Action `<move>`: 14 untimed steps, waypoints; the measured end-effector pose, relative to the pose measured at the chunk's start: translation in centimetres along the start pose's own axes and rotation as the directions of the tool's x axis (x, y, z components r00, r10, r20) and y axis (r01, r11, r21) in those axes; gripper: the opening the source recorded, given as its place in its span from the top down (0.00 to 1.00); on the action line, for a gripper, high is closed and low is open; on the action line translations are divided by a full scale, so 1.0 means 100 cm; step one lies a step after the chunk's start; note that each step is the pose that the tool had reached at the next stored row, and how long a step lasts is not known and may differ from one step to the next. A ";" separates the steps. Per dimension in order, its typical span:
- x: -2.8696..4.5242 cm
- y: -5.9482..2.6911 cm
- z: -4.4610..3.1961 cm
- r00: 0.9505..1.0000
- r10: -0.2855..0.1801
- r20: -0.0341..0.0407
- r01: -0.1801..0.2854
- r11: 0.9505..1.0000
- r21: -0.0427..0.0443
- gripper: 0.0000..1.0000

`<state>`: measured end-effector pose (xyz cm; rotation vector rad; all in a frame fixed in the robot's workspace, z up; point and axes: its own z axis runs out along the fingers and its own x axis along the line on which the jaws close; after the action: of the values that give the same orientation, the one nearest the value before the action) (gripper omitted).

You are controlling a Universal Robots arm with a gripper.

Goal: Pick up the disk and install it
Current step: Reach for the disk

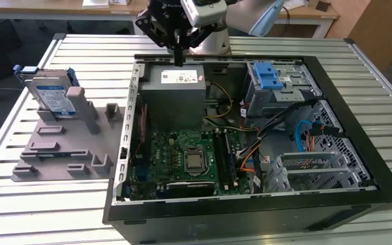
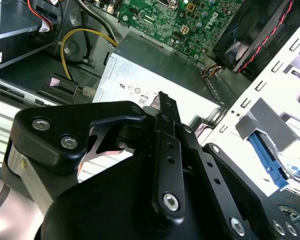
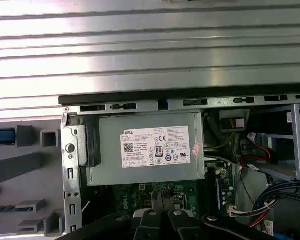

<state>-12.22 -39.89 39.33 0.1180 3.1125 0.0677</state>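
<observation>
Currently gripper (image 1: 179,62), fingers pressed together and empty, hovers over grey box (image 1: 175,94); disk (image 1: 51,97) stands upright at its 8 o'clock, exterior view.

Tool (image 1: 179,57): fingers pressed together, hanging in open air above the far wall of the case (image 1: 124,153), by the grey box (image 1: 175,99).
Disk (image 1: 51,97): upright at the far end of the grey fixture (image 1: 67,138); open above; a grey post (image 1: 75,96) stands just beside it on the case side.
Fixture to case: just beside each other, no lane between them.
Surface (image 1: 46,204): bare slats along the near edge and beyond the fixture.
Case interior: open-topped; the grey box fills the far corner at the exterior view's left, the cage (image 1: 291,84) fills the far corner at its right.
Cables (image 1: 298,133): cross the space between the cage and the motherboard (image 1: 182,150), which lies open from above.
</observation>
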 end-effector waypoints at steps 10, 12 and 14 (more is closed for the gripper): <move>0.0146 0.0015 -0.0002 1.000 0.000 0.000 0.000 1.000 0.000 0.89; 0.0177 0.0020 -0.0003 1.000 0.000 0.000 0.000 1.000 0.000 0.89; 0.0203 0.0022 -0.0003 1.000 0.000 0.000 0.000 1.000 0.000 0.89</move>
<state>-14.22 -39.52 39.32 0.1179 3.1124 0.0677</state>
